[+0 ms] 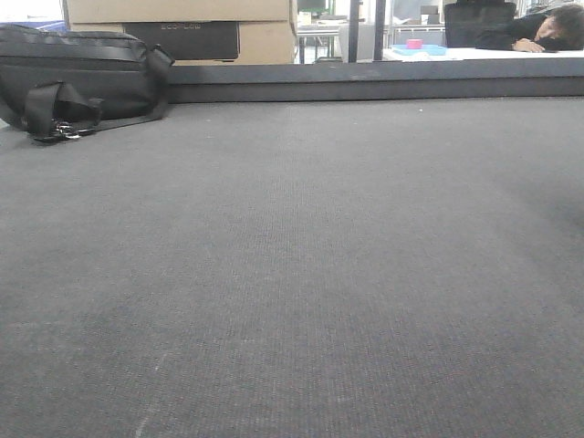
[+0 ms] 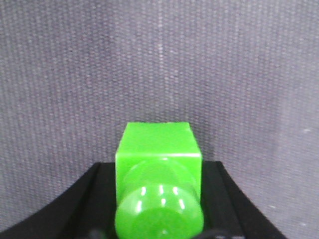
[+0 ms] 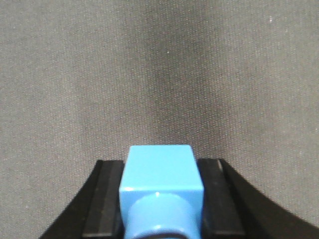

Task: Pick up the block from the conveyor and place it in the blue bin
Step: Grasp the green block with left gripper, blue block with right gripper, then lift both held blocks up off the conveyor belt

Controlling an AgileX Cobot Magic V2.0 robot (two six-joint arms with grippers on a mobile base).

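Between the black fingers (image 2: 102, 191) of my left gripper (image 2: 158, 172) sits a glossy green block (image 2: 158, 142) with a round stud facing the camera; the gripper is shut on it above the dark grey woven conveyor (image 2: 159, 59). My right gripper (image 3: 160, 172) is shut on a light blue block (image 3: 160, 162), its padded fingers (image 3: 107, 199) pressed against both sides, also over the conveyor (image 3: 159, 74). The front view shows the wide belt (image 1: 292, 274) with neither arm in it. The blue bin does not show plainly in any view.
A black bag (image 1: 78, 78) with straps lies at the belt's far left. Behind the dark rail (image 1: 365, 82) stand cardboard boxes (image 1: 182, 27) and a person (image 1: 547, 32) slumped at a white table holding a light blue tray-like thing (image 1: 420, 48) with a pink object.
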